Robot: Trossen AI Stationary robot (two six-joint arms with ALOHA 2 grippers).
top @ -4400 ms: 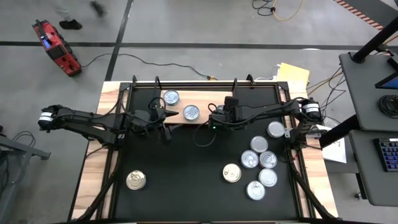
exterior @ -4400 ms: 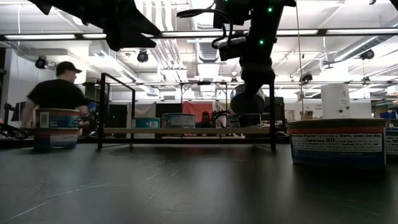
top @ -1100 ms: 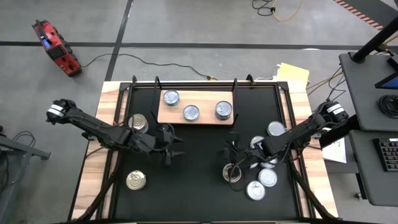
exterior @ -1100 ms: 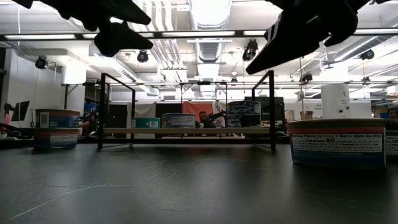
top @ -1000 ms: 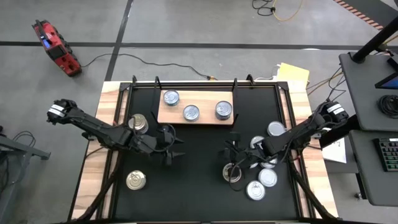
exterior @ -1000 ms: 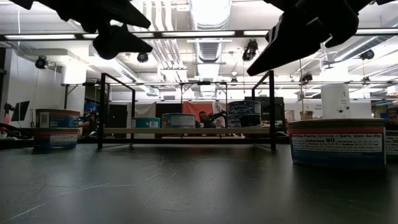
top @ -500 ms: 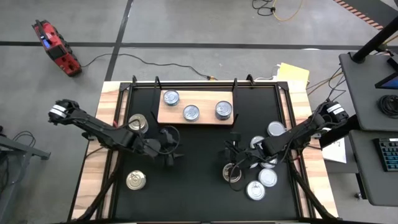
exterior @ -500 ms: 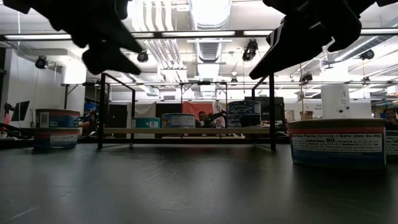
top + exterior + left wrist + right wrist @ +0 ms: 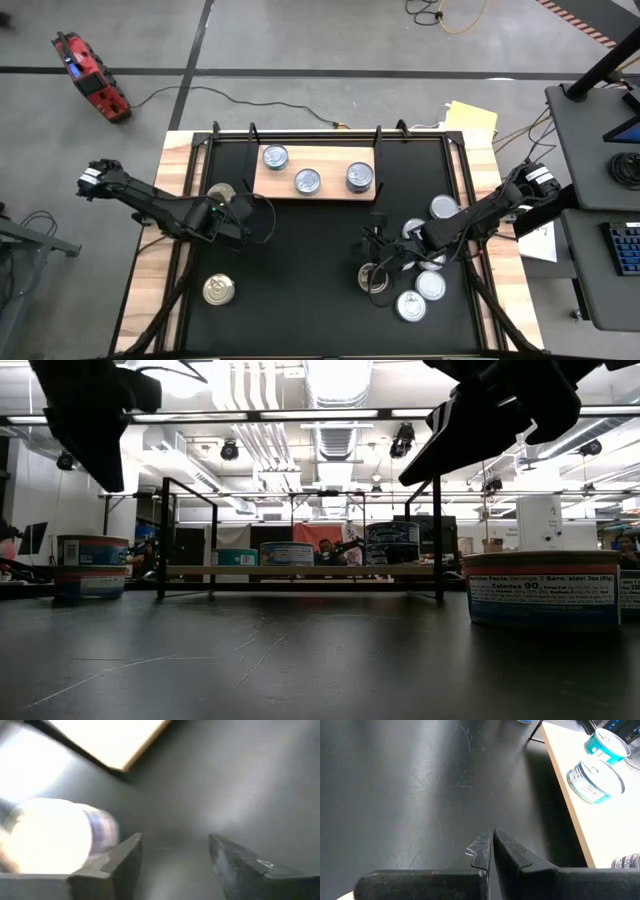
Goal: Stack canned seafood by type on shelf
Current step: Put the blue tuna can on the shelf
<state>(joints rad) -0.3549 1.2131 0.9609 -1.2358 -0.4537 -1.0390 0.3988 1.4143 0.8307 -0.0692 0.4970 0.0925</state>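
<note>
The shelf (image 9: 330, 160), a light wooden board at the table's far side, carries four cans (image 9: 308, 181). In the low view the two right-hand ones are stacked. My left gripper (image 9: 243, 222) hangs tipped down just right of a gold-topped can (image 9: 220, 192) that stands on another can. The left wrist view shows this gripper (image 9: 175, 855) open and empty, with the can (image 9: 50, 837) outside one finger. My right gripper (image 9: 372, 250) is shut and hovers over another gold-topped can (image 9: 372, 278); it (image 9: 491, 845) holds nothing.
Several silver-topped cans (image 9: 432, 285) stand in a cluster at the table's right. One more gold-topped can (image 9: 218, 290) stands near the front left. A black frame (image 9: 300, 530) rises around the shelf. Bare black table (image 9: 310, 280) lies between the two arms.
My left gripper has drawn back toward the table's left edge, closer to the gold-topped can, and has tipped from nearly level to pointing steeply down.
</note>
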